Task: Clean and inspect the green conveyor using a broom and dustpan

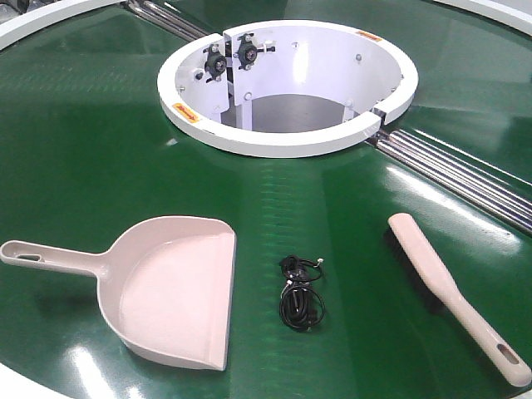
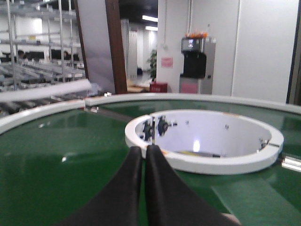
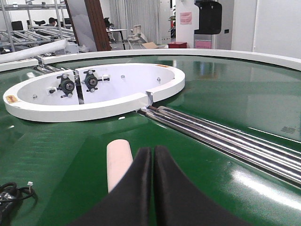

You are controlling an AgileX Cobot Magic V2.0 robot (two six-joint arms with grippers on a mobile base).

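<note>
Your left gripper [image 2: 144,155] and right gripper [image 3: 153,155] were both clenched, empty. Broom [image 1: 453,295] lay right on green conveyor [image 1: 83,150], dustpan [image 1: 170,291] left, black cable [image 1: 301,295] between. Both likely light, stiff, slick plastic; you'd best pinch handles mid-length.

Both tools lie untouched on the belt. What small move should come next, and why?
Probably open the right gripper and lower it toward the broom: its jaws are shut and empty, and the broom's end lies just ahead on the green conveyor.
</note>
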